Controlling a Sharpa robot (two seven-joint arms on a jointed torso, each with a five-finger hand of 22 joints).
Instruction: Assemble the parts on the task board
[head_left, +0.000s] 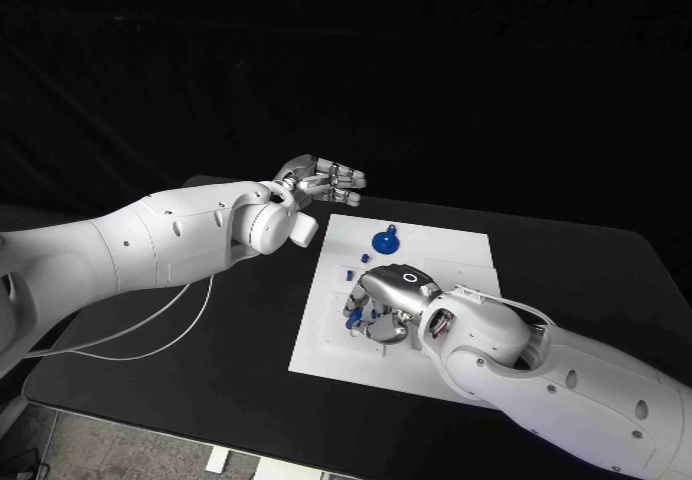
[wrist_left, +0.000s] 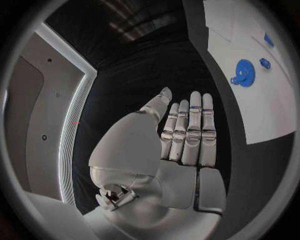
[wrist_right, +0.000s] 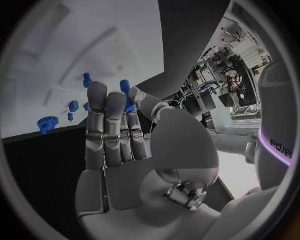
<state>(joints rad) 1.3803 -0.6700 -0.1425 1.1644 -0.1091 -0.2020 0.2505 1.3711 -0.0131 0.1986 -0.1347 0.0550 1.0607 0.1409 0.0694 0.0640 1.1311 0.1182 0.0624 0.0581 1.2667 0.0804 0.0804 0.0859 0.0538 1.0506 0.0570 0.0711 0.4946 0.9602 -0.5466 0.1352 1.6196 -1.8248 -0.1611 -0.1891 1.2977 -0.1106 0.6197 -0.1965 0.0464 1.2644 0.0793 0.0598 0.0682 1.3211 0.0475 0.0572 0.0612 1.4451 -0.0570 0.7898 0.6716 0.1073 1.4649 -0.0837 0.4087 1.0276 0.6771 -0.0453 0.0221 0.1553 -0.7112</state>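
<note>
Nearest to the robot, the right hand (head_left: 387, 300) is down over the near-left part of the white task board (head_left: 447, 255), its fingers curled toward the surface among a few small blue parts (head_left: 353, 318). In the right wrist view a blue peg (wrist_right: 127, 95) stands up between the thumb and the fingertips (wrist_right: 97, 92) of the right hand (wrist_right: 119, 145), and it looks pinched there, though the contact is partly hidden behind the fingers. Beyond that hand, other small blue pieces (wrist_right: 74, 106) sit apart on the board (wrist_right: 94, 45), and a blue gear (head_left: 385, 241) lies farther up the board toward its far-left side, with a little blue knob just beside it. Farther off still, the left hand (head_left: 320, 182) hovers above the black table (head_left: 173, 330) just past the board's far-left corner, touching nothing. In the left wrist view the left hand (wrist_left: 181, 145) is flat and slack, fingers straight and side by side, palm empty, with the gear (wrist_left: 244, 73) and the board (wrist_left: 269, 110) well apart from it.
</note>
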